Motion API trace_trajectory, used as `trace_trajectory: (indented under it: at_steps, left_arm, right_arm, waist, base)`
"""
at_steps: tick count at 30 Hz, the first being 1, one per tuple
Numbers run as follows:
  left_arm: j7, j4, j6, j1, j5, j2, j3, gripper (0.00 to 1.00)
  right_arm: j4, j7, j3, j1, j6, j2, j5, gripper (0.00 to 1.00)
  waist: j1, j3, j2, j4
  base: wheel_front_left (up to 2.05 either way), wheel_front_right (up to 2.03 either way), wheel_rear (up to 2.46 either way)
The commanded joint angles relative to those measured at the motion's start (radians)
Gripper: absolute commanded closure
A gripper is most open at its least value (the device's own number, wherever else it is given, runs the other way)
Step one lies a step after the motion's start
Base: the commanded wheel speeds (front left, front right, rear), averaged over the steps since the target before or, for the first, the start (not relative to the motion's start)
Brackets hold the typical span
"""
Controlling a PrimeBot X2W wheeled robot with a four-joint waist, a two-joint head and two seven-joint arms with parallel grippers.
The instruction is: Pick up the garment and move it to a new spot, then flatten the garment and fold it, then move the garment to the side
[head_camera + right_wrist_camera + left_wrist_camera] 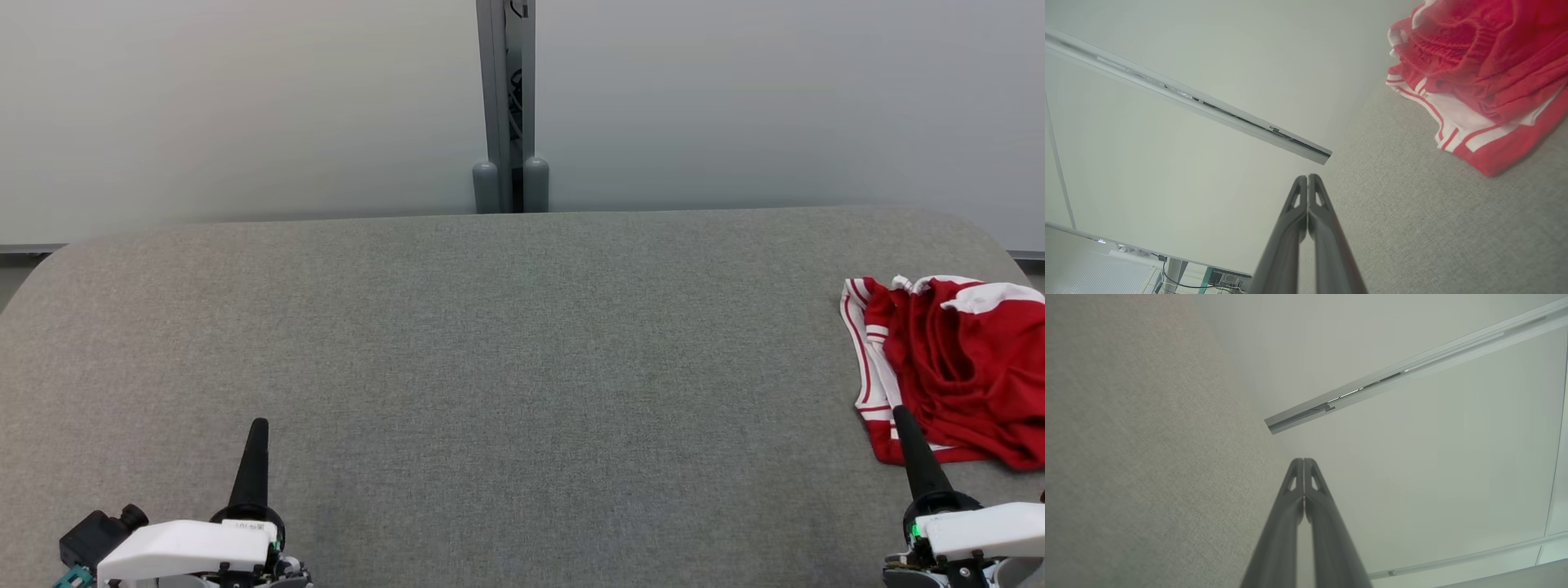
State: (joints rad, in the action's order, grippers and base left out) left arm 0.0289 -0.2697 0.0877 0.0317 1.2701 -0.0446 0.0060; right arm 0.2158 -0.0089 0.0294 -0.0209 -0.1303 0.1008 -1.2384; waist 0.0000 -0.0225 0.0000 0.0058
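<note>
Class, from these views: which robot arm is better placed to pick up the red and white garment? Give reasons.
Right. The right gripper, shut, sits close by the near edge of the crumpled garment at the table's right end. The left gripper, also shut, is far off across the table.

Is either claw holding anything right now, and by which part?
Nothing is held: left gripper and right gripper are shut empty; the red garment lies apart.
</note>
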Motion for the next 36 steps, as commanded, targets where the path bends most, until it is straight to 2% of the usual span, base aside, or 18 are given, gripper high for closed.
trace_trajectory:
  at_steps: [1,36]
  left_arm:
    - [-0.005,0.012,0.007,0.033,0.022,-0.005,0.006,1.00]
    - [-0.067,0.024,0.036,0.071,0.267,-0.007,0.019,1.00]
  right_arm:
    - [-0.008,0.006,0.010,-0.021,-0.001,0.011,-0.025,1.00]
    - [-0.014,0.083,0.065,-0.037,-0.001,0.017,-0.333,1.00]
  waist:
    - [0.0000,0.000,0.0000,0.000]
    - [0.0000,0.016,0.0000,-0.004]
  base:
    - [0.00,0.00,0.00]
    - [0.00,0.00,0.00]
